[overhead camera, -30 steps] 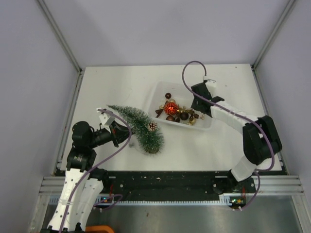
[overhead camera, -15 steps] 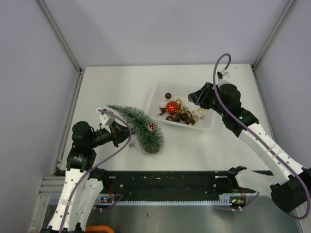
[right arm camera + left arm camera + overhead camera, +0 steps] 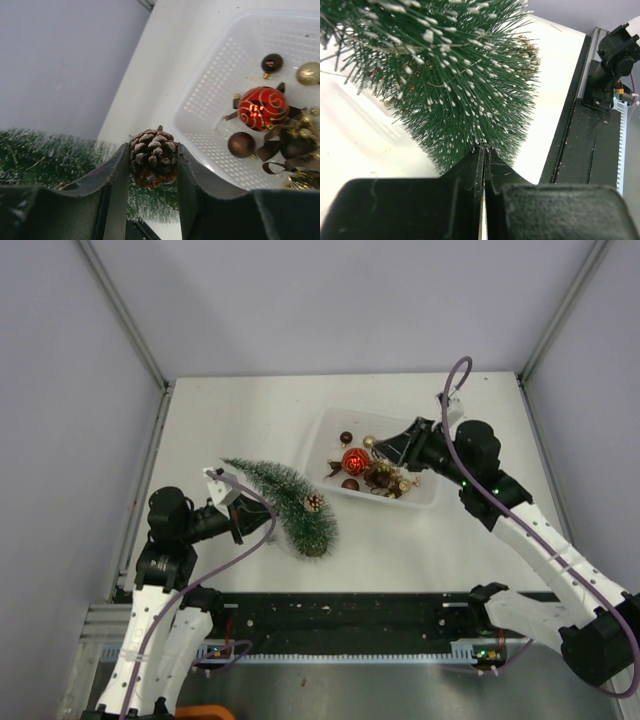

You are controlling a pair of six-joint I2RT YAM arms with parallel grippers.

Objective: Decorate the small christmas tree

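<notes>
We note the small christmas tree [image 3: 285, 502] held up above the white table just left of the white tray [image 3: 328, 438], left tool [image 3: 484, 165] pressed together at the tree's bristles, right tool [image 3: 151, 150] over the tray pinching a frosted pinecone [image 3: 153, 161].

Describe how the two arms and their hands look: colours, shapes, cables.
The left arm and right arm both have white links joined by rounded black joints. A thin purple cable loops along each. The left hand and right hand are matte black, each with two flat, tapering fingers. No markings are readable.
</notes>
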